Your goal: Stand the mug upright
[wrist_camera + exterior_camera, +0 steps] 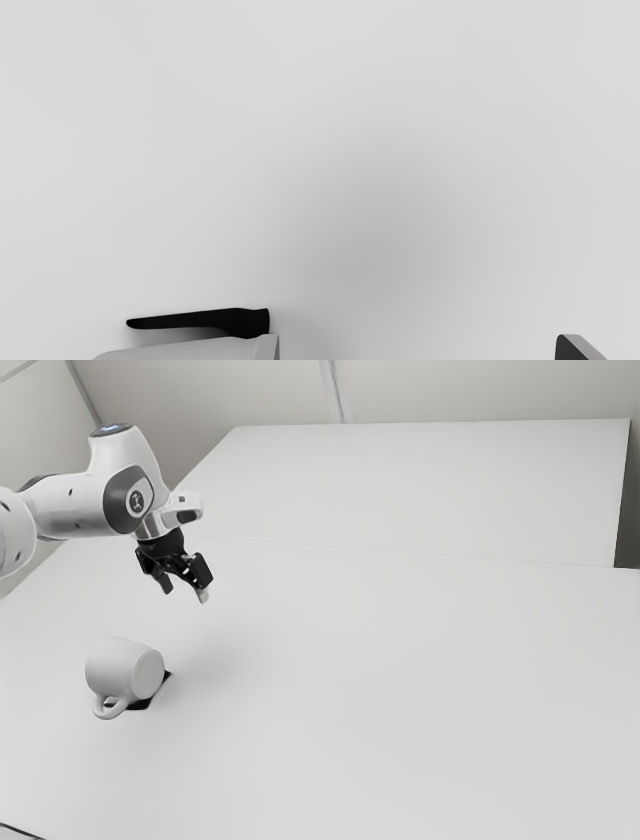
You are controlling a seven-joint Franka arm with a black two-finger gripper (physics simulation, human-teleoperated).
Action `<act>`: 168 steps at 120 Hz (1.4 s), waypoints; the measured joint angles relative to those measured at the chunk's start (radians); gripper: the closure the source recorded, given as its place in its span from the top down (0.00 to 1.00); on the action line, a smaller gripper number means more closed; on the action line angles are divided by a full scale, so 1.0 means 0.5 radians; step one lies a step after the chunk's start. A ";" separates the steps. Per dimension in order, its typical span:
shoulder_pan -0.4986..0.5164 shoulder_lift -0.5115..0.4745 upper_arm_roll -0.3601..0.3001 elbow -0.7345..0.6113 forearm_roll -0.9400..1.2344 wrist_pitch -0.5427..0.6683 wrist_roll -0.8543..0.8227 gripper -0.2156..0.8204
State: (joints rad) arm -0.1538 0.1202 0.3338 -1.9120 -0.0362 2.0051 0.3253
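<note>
The mug (122,668) lies on its side, clear below the claw (185,593).

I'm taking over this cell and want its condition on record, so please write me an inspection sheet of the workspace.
Surface: plain white table, no marks made out apart from soft shading and a faint line across it.
Job's things: white mug lying on its side, not upright; its handle faces the exterior view's bottom edge.
Clutter: flat black shape by the mug; object or shadow, I cannot tell.
Claw: open, raised above the table, holding nothing.
Cables: thin dark line at the exterior view's lower left corner, possibly a cable.
Surroundings: pale walls behind the table.
</note>
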 joint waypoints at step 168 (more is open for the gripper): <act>1.057 0.463 0.129 0.146 -1.280 -1.018 1.172 0.79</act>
State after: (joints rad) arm 0.3747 0.3516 0.3981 -1.8388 -0.6763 1.4960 0.9112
